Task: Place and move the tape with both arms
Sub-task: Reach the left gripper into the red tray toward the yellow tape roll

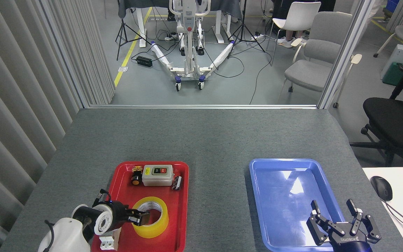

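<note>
On the red plastic tray (182, 196), the wide roll of translucent yellow tape (151, 217) lies flat, light and stiff (likely slick-sided). The left hand (142, 217) straddles its near-left wall, best pinched there. The right hand (338, 218) hovers spread over the blue tray (257, 196).

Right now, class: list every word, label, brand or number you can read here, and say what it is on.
"OTOBOЯ"-like upside-down white brand lettering: on the right tool, not surely readable.
Yellow label and button markings on the grey switch box: too small to read.
Nothing readable on the tape.
</note>
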Motion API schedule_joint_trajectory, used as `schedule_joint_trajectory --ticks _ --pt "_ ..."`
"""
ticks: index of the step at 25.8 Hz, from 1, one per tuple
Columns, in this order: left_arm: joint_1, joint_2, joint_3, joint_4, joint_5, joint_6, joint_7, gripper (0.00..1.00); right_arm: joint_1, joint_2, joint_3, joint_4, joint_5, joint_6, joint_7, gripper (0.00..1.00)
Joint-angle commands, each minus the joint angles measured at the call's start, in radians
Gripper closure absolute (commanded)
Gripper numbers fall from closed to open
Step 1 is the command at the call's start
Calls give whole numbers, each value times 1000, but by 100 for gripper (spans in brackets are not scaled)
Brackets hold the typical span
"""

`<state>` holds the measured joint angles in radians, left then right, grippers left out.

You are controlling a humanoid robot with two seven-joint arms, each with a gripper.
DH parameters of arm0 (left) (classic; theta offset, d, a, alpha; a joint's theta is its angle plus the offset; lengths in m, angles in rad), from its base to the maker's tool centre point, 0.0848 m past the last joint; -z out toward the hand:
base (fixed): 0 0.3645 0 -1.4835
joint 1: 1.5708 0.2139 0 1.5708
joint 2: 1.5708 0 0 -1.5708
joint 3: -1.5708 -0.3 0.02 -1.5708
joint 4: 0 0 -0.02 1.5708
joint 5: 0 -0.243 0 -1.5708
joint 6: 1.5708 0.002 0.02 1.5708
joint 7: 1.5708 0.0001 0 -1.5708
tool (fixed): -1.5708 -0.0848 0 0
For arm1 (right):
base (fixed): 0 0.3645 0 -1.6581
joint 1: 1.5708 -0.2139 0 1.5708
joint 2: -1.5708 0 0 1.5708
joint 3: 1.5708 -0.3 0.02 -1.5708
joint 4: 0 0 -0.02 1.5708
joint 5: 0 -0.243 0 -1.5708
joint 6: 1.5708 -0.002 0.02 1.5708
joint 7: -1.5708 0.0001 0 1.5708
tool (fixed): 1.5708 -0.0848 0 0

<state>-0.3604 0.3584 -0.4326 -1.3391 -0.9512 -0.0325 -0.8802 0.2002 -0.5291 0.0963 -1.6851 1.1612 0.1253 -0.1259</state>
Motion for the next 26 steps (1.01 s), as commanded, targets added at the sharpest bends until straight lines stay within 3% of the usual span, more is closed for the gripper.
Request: schedule_joint_trajectory --ticks 1,10,11,14,26 --pt "0 -9 0 14 -26 -9 0 19 -8 17 -7 30 2 -4 -5 1" --pt "-12 -21 -5 55 -37 -81 -3 57 -51 34 -10 61 5 -33 -5 1" --pt "-14 -22 -5 55 -37 -93 -5 63 -51 34 -10 61 5 -33 -3 1" --pt "-17 -22 2 55 -35 -141 -5 97 -51 40 -10 61 5 -35 -5 1" --pt "-68 -12 26 5 -17 -198 -2 100 -51 37 -9 61 6 -47 -5 1"
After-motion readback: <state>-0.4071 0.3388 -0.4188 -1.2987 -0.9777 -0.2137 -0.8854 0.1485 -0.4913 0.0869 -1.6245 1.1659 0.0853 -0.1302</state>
